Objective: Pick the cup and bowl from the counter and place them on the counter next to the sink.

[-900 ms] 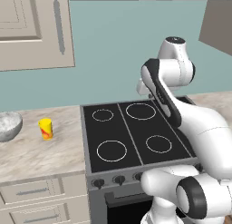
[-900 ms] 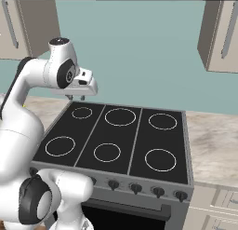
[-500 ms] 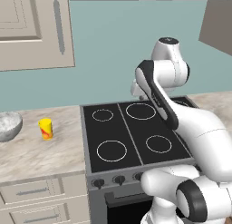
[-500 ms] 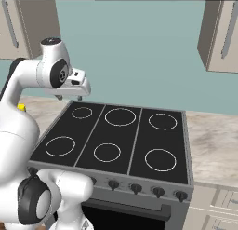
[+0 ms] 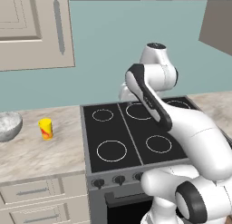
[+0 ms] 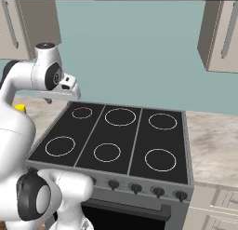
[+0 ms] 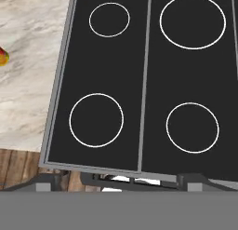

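Counter point(image 5: 54, 150) left of stovetop point(image 5: 131, 132) carries bowl point(image 5: 9, 125) at far left, cup point(image 5: 45, 129) upright just beside it, apart. Gripper point(image 6: 62, 95) high over stovetop's left rear; jaw state cannot be told. Approach: swing left, descend square over cup, fingers astride. Cup lies well left of gripper and below

Arm raised, elbow bent, end effector point(image 6: 48, 100) high.

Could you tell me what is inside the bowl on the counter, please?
The bowl stands on the counter left of the cup. From this high angle its inside is in view, and it seems empty.
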Available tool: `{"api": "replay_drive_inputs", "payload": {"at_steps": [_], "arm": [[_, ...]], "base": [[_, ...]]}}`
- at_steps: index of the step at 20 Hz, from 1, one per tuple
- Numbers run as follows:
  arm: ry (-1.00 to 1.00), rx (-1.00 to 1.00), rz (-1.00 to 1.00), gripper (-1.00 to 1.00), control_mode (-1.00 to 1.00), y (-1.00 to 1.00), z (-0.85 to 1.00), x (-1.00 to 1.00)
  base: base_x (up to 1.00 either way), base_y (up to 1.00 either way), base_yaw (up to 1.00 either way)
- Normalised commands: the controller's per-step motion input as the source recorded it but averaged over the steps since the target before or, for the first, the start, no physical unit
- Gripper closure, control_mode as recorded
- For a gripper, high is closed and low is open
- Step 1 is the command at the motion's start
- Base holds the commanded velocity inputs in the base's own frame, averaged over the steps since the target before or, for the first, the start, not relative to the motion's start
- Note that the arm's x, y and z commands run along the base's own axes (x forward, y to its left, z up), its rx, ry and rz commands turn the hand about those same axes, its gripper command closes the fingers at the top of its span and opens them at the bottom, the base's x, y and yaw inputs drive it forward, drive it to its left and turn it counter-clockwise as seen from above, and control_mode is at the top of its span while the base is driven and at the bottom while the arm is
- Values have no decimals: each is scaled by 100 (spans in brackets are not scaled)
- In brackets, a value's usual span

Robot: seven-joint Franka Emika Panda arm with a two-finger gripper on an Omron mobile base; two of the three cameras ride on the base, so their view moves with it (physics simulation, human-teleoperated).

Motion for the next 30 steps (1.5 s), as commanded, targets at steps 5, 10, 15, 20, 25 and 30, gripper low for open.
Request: {"api": "replay_drive_inputs", "payload": {"at_steps": [5, 10, 15, 20, 25, 30], "arm": [[6, 15, 0, -100, -100, 23, -33, 0], [2, 20, 0, -100, -100, 9, -34, 0], [0, 19, 0, -100, -100, 1, -46, 0], [-6, 3, 0, -100, -100, 1, -22, 2], [-7, 0, 0, -100, -100, 27, -1, 15], [-9, 0, -1, -100, -100, 62, -1, 10]], "base": [[0, 0, 0], [0, 0, 0], [0, 0, 0], [0, 0, 0], [0, 0, 0], [0, 0, 0]]}}
